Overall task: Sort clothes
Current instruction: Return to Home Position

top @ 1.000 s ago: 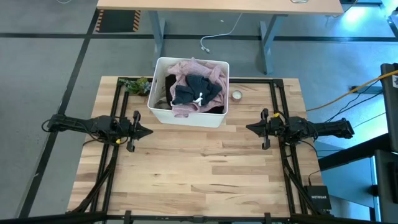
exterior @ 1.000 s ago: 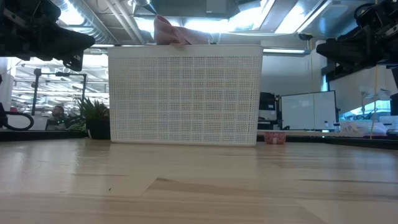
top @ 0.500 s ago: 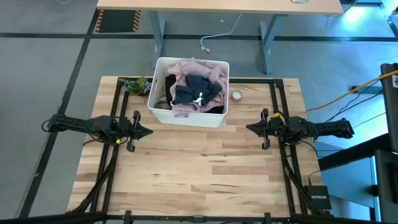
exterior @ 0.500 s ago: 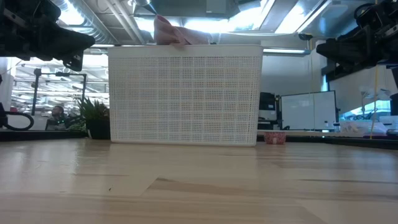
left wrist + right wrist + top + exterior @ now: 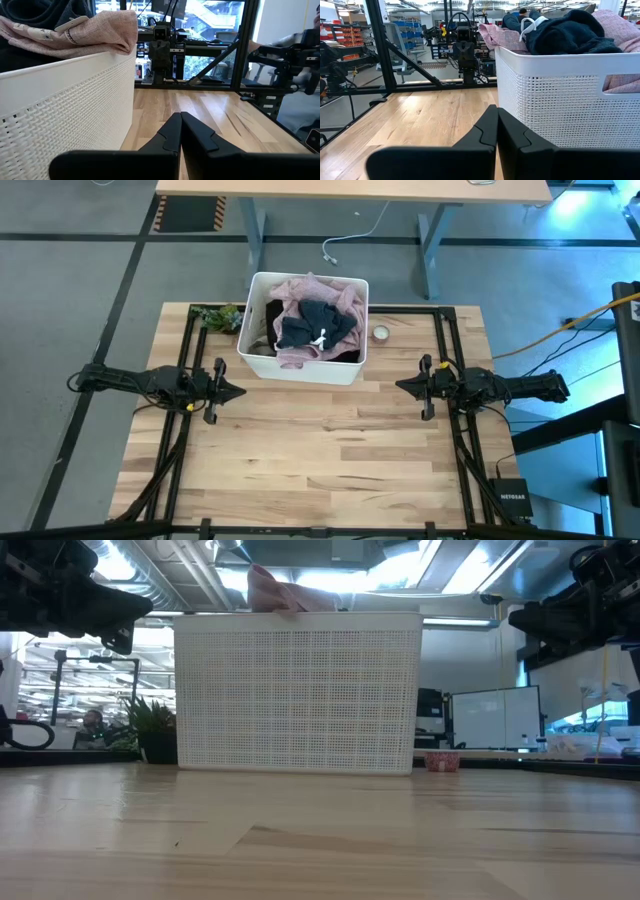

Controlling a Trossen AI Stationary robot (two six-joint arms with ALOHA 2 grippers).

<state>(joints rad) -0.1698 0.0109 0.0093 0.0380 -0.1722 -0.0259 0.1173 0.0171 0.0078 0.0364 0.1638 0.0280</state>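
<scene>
The clothes lie piled in a white plastic bin [image 5: 304, 370] at the table's far middle: a light pink garment [image 5: 305, 292] with a small dark blue-grey one [image 5: 315, 323] on top, black fabric [image 5: 272, 315] at the bin's left. The pink cloth hangs over the rim in the left wrist view [image 5: 95, 35]; the dark one shows in the right wrist view [image 5: 570, 35]. My left gripper [image 5: 240, 391] is shut and empty above the table, left of the bin. My right gripper [image 5: 400, 386] is shut and empty, right of the bin.
A small green plant [image 5: 218, 317] stands left of the bin. A small cup [image 5: 380, 333] stands right of it. Black frame rails [image 5: 187, 360] run along the table's left, right and far sides. The wooden table top [image 5: 320, 450] stretches in front of the bin.
</scene>
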